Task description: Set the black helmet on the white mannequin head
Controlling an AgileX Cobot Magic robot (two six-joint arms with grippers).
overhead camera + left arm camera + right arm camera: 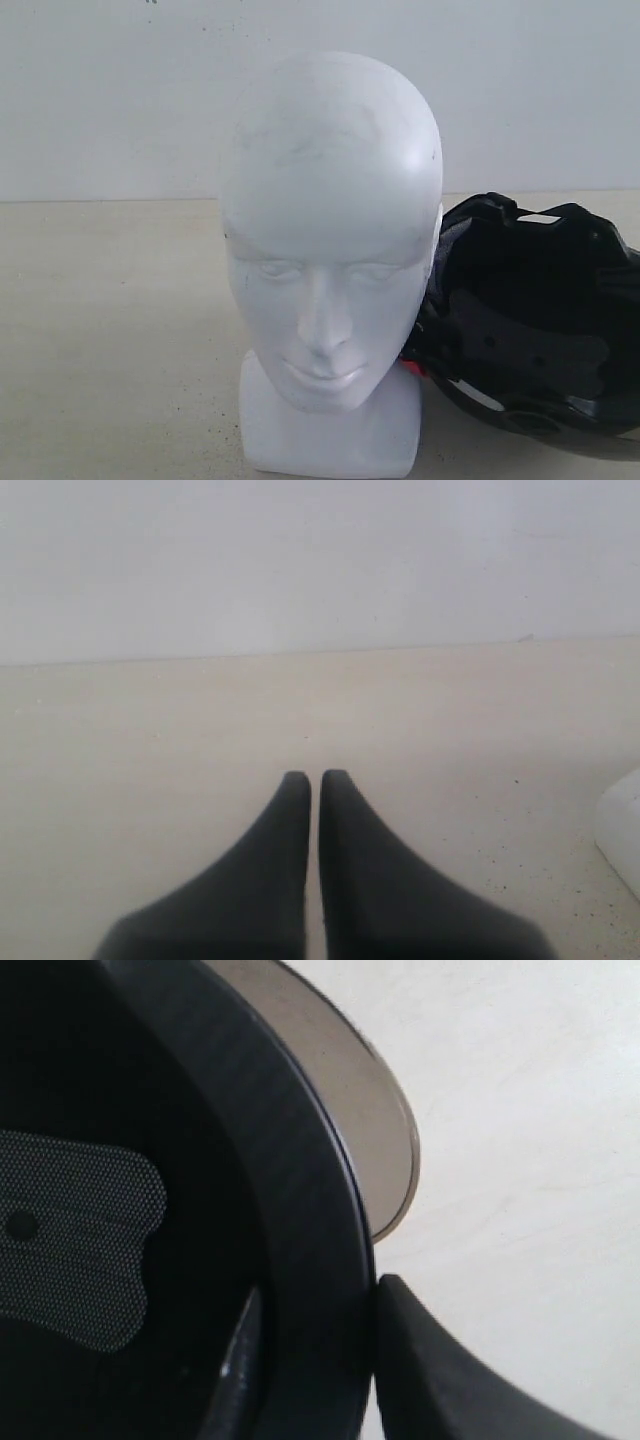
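The white mannequin head [330, 260] stands upright on its blocky base in the middle of the exterior view, face toward the camera. To its right, close behind its cheek, is the black helmet [535, 320], its padded hollow turned toward the camera. In the right wrist view my right gripper [315, 1300] is shut on the black helmet [300, 1210], one finger inside the shell and one outside the rim; the smoky visor [385, 1140] curves past the rim. My left gripper [315, 777] is shut and empty above the bare table. Neither gripper shows in the exterior view.
A pale beige table [110, 330] runs back to a plain white wall [120, 90]. In the left wrist view a white block corner [622, 825], probably the mannequin's base, shows at the frame's edge.
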